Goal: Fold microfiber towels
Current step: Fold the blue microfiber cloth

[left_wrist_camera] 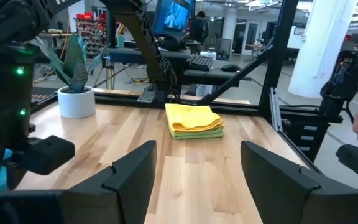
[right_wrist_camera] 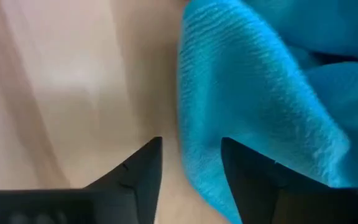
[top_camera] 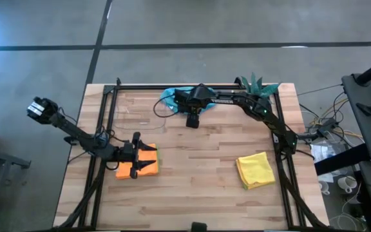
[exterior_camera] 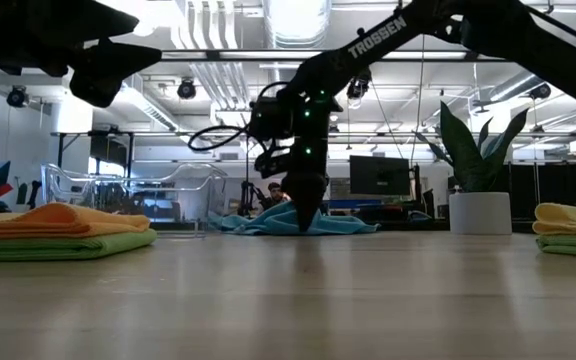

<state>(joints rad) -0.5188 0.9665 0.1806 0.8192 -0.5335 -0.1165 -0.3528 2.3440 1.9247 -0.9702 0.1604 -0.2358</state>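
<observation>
Right gripper (right_wrist_camera: 190,163): down at the far middle of the wooden table (top_camera: 198,167), at the edge of the soft teal blue cloth (right_wrist_camera: 260,93). Its two dark fingers are apart, with a fold of the cloth between them, not squeezed tight yet.
Teal blue cloth: crumpled at the far edge of the table, left of the small green plant in a white pot (exterior_camera: 479,180).
Left gripper (left_wrist_camera: 197,168): at the near left, over the folded orange cloth (top_camera: 133,169). Its fingers are wide apart and hold nothing.
Orange cloth: lies on a folded lime green cloth (exterior_camera: 58,245).
Folded yellow cloth (top_camera: 256,169): near right, on another lime green cloth (exterior_camera: 573,245).
</observation>
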